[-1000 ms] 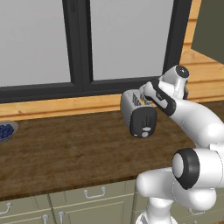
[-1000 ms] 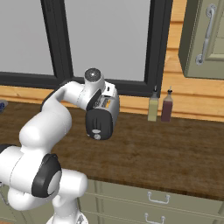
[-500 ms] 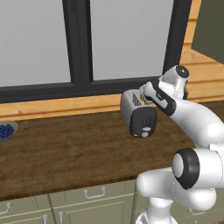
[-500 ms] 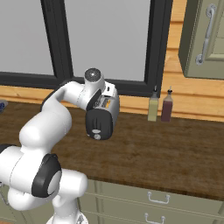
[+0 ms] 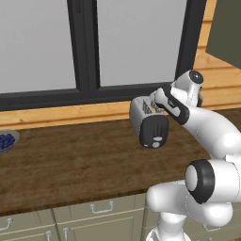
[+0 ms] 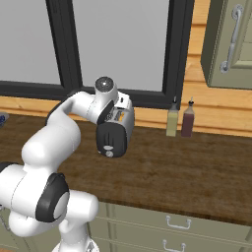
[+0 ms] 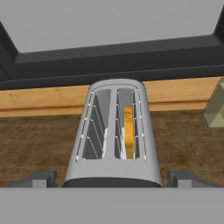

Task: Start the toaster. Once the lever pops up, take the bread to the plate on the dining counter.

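Fingers (image 7: 112, 179) spread wide above toaster (image 7: 114, 135); bread (image 7: 128, 131) in right slot; no legible writing.

Even, flat rendered light, moderately bright; no single source evident. Window panes (image 5: 136, 42) uniform pale grey, no glare. No visible shading beneath the toaster (image 5: 149, 123) on the counter (image 5: 70, 160). All views sharp; no blur, no edge distortion.

No legible text, labels or numbers anywhere. Toaster (image 5: 149, 122) end panel has no legible writing. Two bottles (image 6: 179, 118), right of frame: unmarked.
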Motion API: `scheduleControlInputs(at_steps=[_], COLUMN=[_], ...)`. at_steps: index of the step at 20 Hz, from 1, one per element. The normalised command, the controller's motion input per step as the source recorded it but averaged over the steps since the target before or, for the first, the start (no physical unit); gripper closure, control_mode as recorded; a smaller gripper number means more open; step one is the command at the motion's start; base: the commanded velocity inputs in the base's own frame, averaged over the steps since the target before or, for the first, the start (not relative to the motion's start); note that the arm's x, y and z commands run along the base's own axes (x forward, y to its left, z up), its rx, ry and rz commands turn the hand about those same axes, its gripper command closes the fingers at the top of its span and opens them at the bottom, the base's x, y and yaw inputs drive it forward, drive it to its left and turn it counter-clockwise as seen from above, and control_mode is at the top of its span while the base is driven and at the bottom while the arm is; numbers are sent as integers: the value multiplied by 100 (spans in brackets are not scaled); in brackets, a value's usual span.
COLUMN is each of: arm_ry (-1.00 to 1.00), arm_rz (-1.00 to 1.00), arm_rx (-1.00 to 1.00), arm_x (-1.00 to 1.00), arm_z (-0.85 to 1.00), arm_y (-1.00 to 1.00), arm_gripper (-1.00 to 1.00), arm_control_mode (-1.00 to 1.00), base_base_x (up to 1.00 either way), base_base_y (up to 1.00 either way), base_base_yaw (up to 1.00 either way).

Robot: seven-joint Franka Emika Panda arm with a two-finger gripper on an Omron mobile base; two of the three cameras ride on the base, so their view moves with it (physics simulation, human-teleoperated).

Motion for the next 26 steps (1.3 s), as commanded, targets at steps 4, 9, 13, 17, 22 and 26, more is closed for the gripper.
scheduleControlInputs(at_steps=[4,9,13,17,22,26], arm_ry=[0,0,0,0,0,0], arm_rz=[0,0,0,0,0,0], arm_rx=[0,0,0,0,0,0], arm_x=[0,0,0,0,0,0], arm_z=[0,0,0,0,0,0], arm_y=[0,0,0,0,0,0], arm_gripper=[-100,-100,-100,-100,-100,-100], arm_control_mode=[-100,-100,-100,-100,-100,-100], base_base_x=[0,0,0,0,0,0], base_base_y=[0,0,0,0,0,0], base_base_yaw=[0,0,0,0,0,0])
